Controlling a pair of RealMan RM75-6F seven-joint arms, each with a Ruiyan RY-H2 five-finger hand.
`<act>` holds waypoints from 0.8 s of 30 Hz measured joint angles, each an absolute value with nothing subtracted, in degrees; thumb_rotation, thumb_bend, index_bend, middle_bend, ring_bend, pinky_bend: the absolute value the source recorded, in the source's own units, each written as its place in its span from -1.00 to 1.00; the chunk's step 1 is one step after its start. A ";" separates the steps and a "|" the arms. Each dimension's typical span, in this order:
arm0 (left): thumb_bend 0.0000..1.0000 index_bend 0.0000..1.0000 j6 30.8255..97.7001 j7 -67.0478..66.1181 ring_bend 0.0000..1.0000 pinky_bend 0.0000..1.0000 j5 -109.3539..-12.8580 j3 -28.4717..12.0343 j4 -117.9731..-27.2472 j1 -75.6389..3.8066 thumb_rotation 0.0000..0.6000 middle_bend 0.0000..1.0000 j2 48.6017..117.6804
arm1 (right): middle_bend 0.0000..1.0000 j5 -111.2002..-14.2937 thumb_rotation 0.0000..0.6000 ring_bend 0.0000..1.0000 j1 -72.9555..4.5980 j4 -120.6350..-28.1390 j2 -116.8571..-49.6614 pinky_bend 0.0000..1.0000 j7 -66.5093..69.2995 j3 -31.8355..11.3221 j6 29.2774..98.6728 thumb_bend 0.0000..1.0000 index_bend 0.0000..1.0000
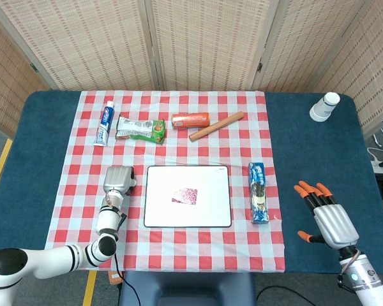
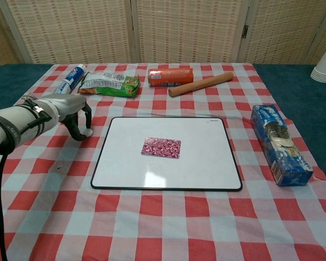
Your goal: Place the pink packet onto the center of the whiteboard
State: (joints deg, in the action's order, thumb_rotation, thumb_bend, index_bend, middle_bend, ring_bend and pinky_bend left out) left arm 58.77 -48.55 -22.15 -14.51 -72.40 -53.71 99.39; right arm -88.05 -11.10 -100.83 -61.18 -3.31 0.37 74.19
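The pink packet (image 1: 185, 195) (image 2: 161, 147) lies flat near the middle of the whiteboard (image 1: 207, 217) (image 2: 206, 174). My left hand (image 1: 118, 180) (image 2: 70, 114) rests on the checkered cloth just left of the board, fingers curled downward, holding nothing. My right hand (image 1: 325, 213) hovers far to the right over the blue table, fingers spread and empty; the chest view does not show it.
Behind the board lie a toothpaste tube (image 1: 105, 123), a green snack bag (image 1: 140, 129), an orange roll (image 1: 190, 120) and a wooden stick (image 1: 216, 125). A blue cookie pack (image 1: 258, 192) sits right of the board. White cups (image 1: 324, 106) stand at the far right corner.
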 measured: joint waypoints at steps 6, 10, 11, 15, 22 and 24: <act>-0.31 -0.06 58.64 -48.37 1.00 1.00 -22.10 -14.63 -72.20 -53.66 1.00 1.00 99.56 | -0.99 -88.10 1.00 -1.00 -11.09 -100.79 -61.11 -0.98 -3.13 0.39 74.24 -0.89 -1.00; -0.31 -0.05 58.62 -48.33 1.00 1.00 -22.19 -14.61 -72.08 -53.64 1.00 1.00 99.60 | -0.99 -88.06 1.00 -1.00 -11.14 -100.77 -61.12 -0.97 -3.10 0.37 74.16 -0.89 -1.00; -0.31 -0.05 58.62 -48.28 1.00 1.00 -22.23 -14.63 -72.09 -53.62 1.00 1.00 99.57 | -0.99 -88.04 1.00 -1.00 -11.16 -100.77 -61.12 -0.97 -3.12 0.36 74.12 -0.89 -1.00; -0.30 -0.05 58.71 -48.04 1.00 1.00 -22.45 -14.84 -72.34 -53.56 1.00 1.00 99.25 | -0.99 -87.97 1.00 -1.00 -11.20 -100.78 -61.15 -0.98 -3.17 0.36 74.03 -0.89 -1.00; -0.30 -0.05 59.23 -48.33 1.00 1.00 -22.65 -15.28 -74.05 -53.79 1.00 1.00 98.34 | -0.99 -88.17 1.00 -1.00 -11.19 -100.91 -61.06 -0.97 -3.09 0.40 74.14 -0.89 -1.00; -0.30 -0.05 59.71 -48.90 1.00 1.00 -22.53 -15.52 -75.55 -54.12 1.00 1.00 97.96 | -0.99 -88.36 1.00 -1.00 -11.15 -100.93 -61.00 -0.97 -2.96 0.47 74.24 -0.89 -1.00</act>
State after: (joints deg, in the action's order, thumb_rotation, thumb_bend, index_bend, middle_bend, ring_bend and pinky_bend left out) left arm 59.71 -48.90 -22.53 -15.52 -75.55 -54.12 97.96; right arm -88.36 -11.15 -100.93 -61.00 -2.96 0.47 74.24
